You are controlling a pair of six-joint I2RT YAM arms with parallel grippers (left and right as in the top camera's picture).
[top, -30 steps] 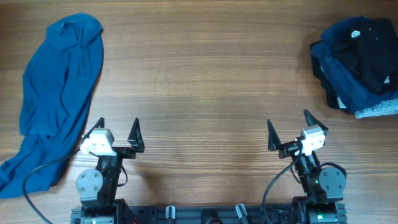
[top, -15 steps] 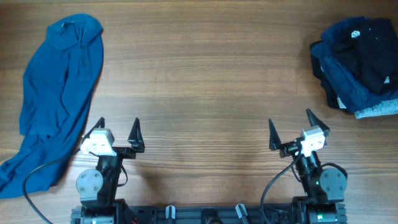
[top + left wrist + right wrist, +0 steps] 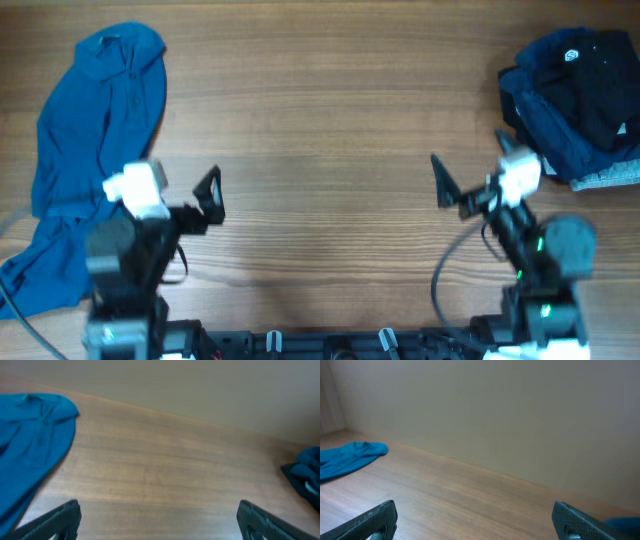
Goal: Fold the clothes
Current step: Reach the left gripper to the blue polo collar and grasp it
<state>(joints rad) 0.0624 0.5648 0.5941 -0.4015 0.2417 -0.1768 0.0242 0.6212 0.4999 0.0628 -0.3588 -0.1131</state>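
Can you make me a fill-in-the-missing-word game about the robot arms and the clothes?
1. The blue shirt lies on the robot's ___ side of the table.
2. The pile of dark clothes lies on its ___ side.
3. The left gripper and the right gripper are both ___, holding nothing.
Missing words: left, right, open.

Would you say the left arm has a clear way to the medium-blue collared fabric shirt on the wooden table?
Probably yes: the blue shirt lies uncovered beside the left gripper, whose jaws stand open and empty.
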